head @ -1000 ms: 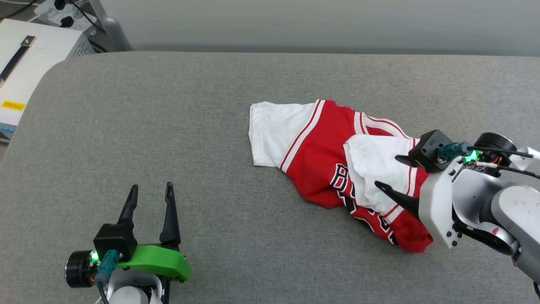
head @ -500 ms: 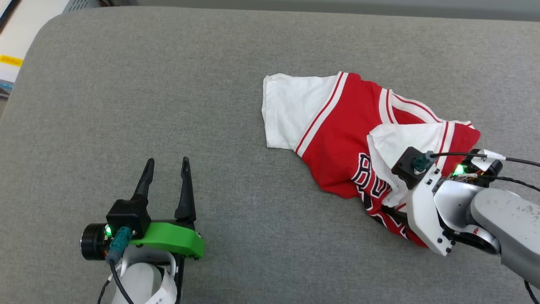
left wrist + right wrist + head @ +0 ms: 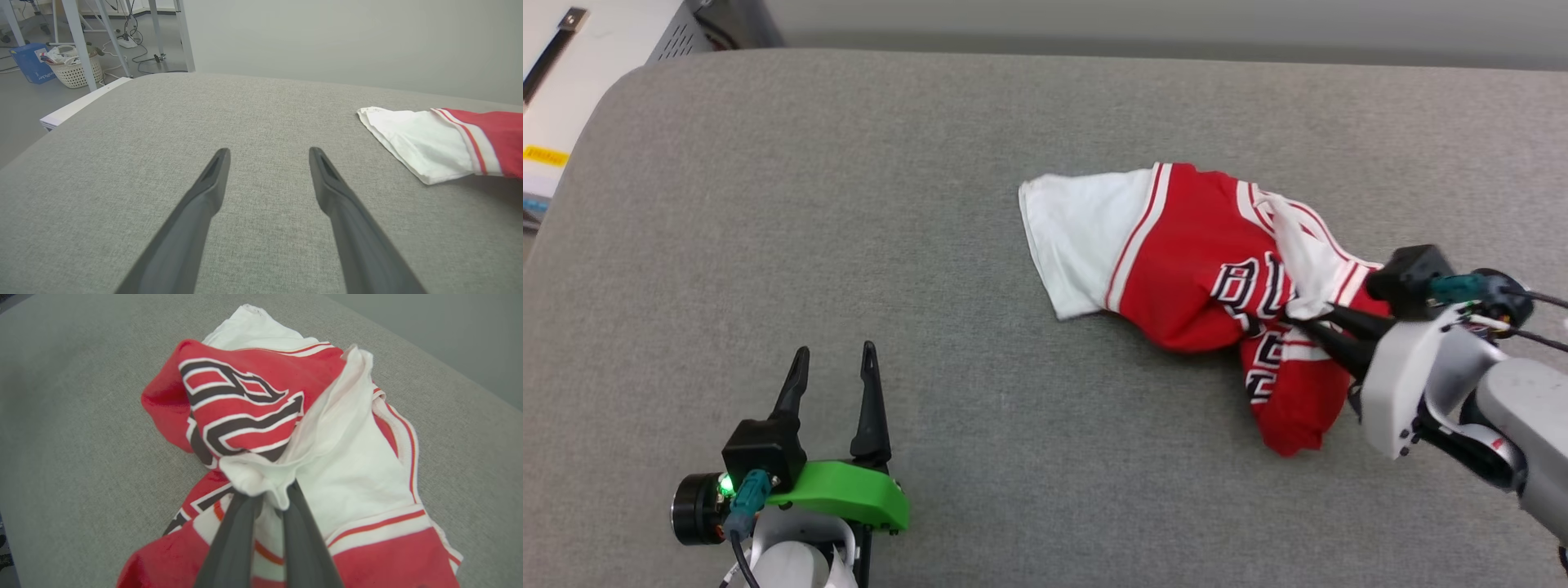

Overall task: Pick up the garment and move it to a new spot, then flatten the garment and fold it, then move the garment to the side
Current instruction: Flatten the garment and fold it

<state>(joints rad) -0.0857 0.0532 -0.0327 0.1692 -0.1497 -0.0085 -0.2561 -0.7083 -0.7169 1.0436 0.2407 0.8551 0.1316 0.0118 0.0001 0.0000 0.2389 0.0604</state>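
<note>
Spread a second ago, the right claw (image 3: 1298,322) is now pinched on a white fold of the garment (image 3: 1176,261), heaped on the surface (image 3: 849,204); the left claw (image 3: 833,359) is spread. Slippage is risked: little cloth is held.

The garment (image 3: 1184,245) carries black, white-outlined letters (image 3: 1245,287) across its red front. In the head view the first two read "BU", and the rest are lost in folds. In the right wrist view the letters are creased past reading. A yellow label (image 3: 546,155) on the white case (image 3: 580,73) and the white print on a blue box (image 3: 30,63) are too small to read.
</note>
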